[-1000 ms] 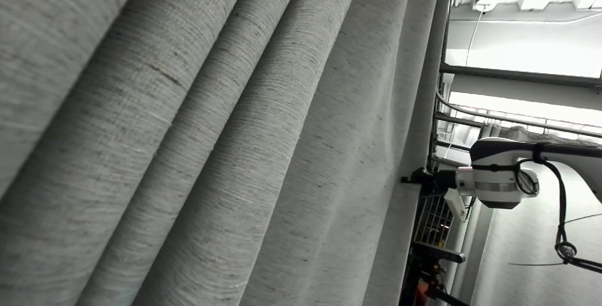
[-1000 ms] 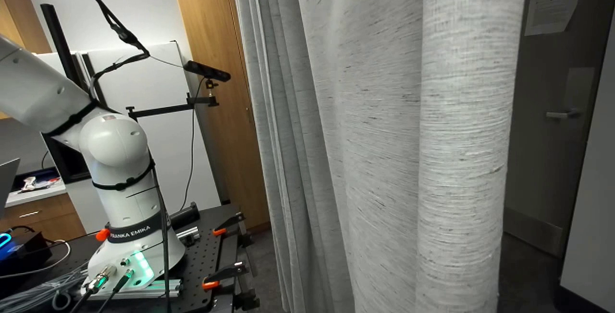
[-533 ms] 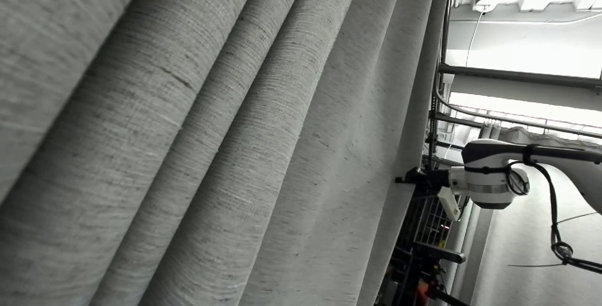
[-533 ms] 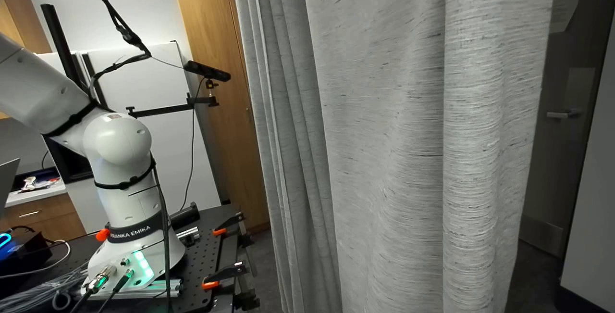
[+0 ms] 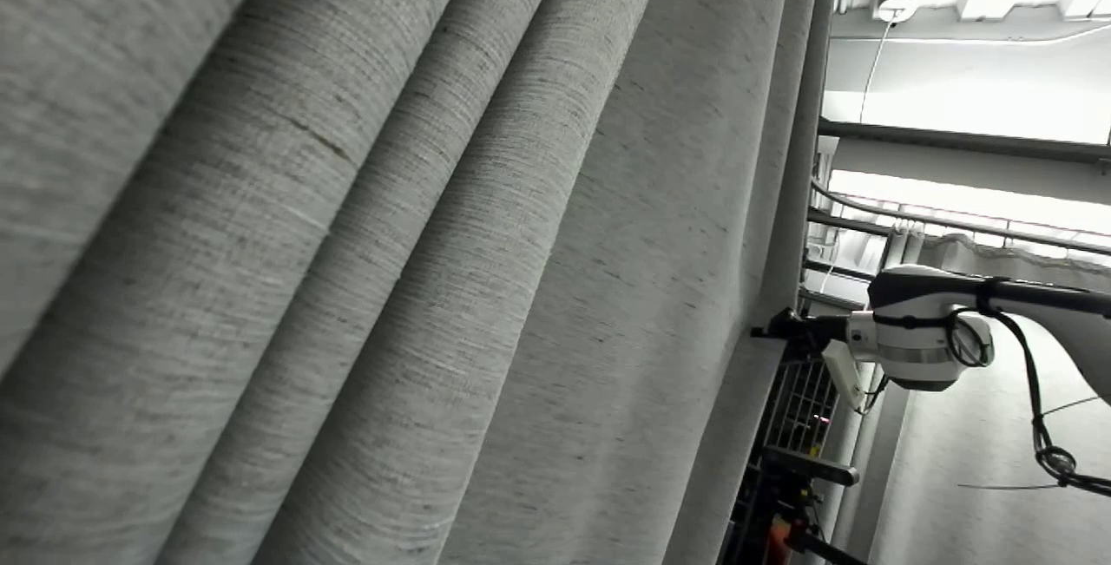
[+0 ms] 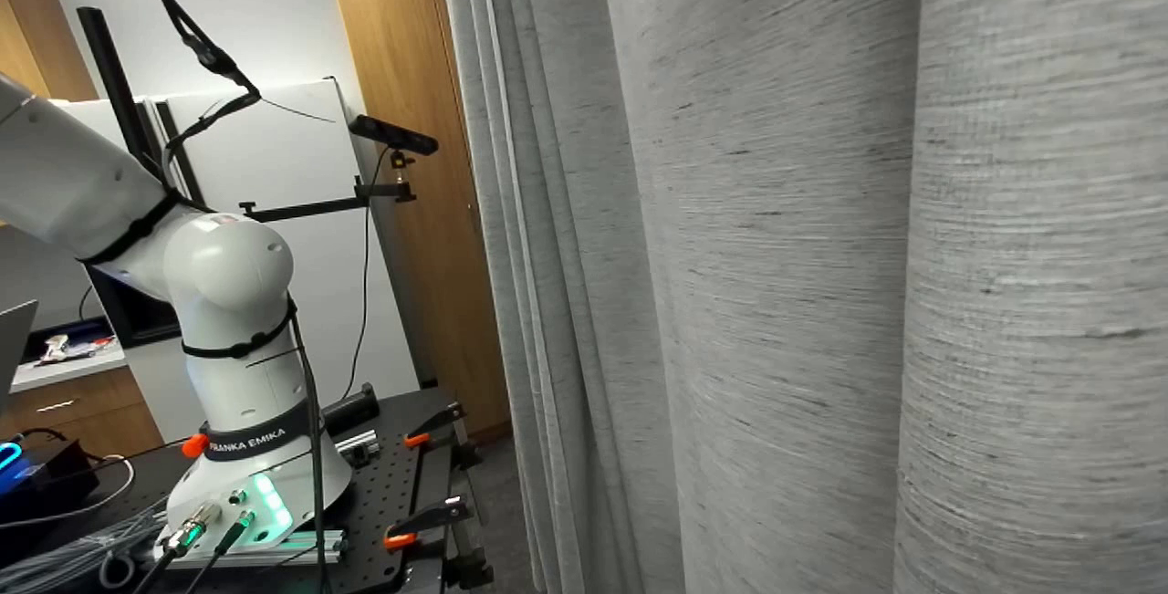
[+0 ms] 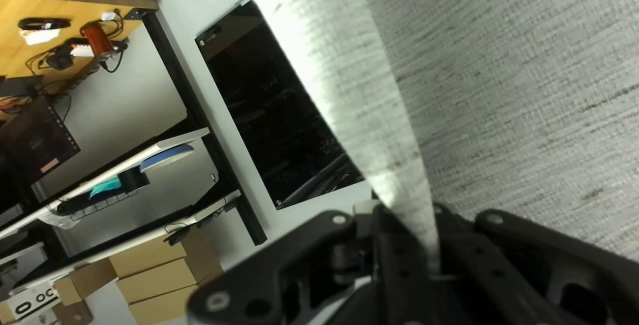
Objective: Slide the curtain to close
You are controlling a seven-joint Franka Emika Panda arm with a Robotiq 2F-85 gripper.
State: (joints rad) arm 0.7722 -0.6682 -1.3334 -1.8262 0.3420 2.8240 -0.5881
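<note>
The light-grey pleated curtain (image 5: 486, 226) fills most of an exterior view and also hangs across the right half in an exterior view (image 6: 776, 256). In the wrist view the curtain (image 7: 519, 80) covers the right side, and a narrow fold of it runs down between the fingers. My black gripper (image 5: 765, 331) is at the curtain's edge in an exterior view. In the wrist view the gripper (image 7: 412, 217) is shut on the fold, its fingers close on both sides of the cloth. The gripper is out of frame where the robot base shows.
The white arm (image 6: 228, 265) stands on a black perforated table (image 6: 392, 466) with clamps at its edge. A camera on a bracket (image 6: 394, 134) stands between arm and curtain. A wooden cabinet (image 6: 438, 211) is behind. Shelves and cardboard boxes (image 7: 159, 275) show in the wrist view.
In an exterior view the curtain has spread rightward past the frame's edge and now hides the door. The arm and gripper shifted slightly left, then back right, with the curtain's edge.
</note>
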